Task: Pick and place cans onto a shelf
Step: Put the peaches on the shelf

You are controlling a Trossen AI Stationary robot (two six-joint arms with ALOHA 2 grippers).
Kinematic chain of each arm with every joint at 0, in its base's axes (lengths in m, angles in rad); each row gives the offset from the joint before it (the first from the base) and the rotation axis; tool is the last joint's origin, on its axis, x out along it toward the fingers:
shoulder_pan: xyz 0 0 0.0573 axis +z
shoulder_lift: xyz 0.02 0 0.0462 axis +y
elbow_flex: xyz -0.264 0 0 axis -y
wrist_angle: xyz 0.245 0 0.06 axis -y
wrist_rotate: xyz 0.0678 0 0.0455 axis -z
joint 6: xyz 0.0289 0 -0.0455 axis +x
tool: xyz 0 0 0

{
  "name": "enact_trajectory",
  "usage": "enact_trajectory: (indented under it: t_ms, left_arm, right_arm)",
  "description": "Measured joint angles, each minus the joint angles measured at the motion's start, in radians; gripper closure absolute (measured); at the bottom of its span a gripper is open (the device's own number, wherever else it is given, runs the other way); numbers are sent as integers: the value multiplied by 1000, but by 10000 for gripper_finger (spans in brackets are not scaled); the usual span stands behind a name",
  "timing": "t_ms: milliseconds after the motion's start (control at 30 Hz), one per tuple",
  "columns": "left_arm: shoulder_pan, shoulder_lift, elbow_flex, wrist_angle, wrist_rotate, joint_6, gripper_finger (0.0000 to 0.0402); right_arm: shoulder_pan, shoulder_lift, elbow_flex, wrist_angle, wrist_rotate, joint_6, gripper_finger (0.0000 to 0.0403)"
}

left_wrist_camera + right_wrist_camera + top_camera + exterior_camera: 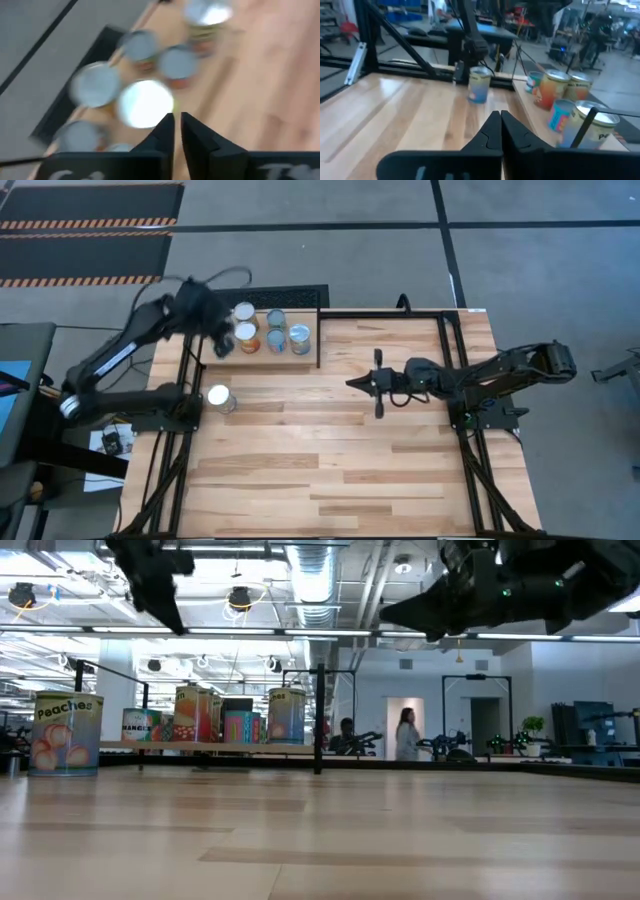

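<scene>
The shelf [300, 352], a light-wood board in black rods, stands at the table's far left. Several cans [277, 330] with silver lids stand upright on it; they also show in the left wrist view [145, 102] and the right wrist view [552, 89]. One more can [220, 397] stands on its base on the tabletop near the left edge; in the low view [65, 733] it reads "Peaches". My left gripper [222, 342] hovers above the shelf's left end, shut and empty [177, 125]. My right gripper [358, 383] hangs over the table's middle, shut and empty [500, 120].
Black metal frame rods [445, 370] run along the table's left and right sides and its far edge. A black mat [290, 295] lies on the floor behind the shelf. People [408, 735] stand far off in the room behind.
</scene>
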Motion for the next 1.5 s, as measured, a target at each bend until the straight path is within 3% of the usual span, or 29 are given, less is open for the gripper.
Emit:
enact_trajectory:
  t_ms: [200, 367, 533, 700, 1033, 1500]
  left_arm:
    - [-312, -183, -88, -5, -10, -174, 399]
    - [-567, -256, -133, -10, -142, -349, 401]
    - [-785, -228, -153, -32, -275, -476, 401]
    - [-952, -153, -153, -79, -331, -597, 401]
    - [-1057, -5, -153, -430, -342, -1011, 394]
    - [-1058, 160, -153, -384, -382, -954, 258]
  right_arm:
    - [-7, 0, -26, 58, -1, 8, 394]
    - [-7, 0, -26, 60, -1, 8, 394]
    - [-7, 0, -26, 60, -1, 12, 394]
    - [-7, 0, -26, 59, 0, 19, 393]
    - [-7, 0, -26, 57, 0, 19, 393]
    - [-7, 0, -26, 58, 1, 18, 394]
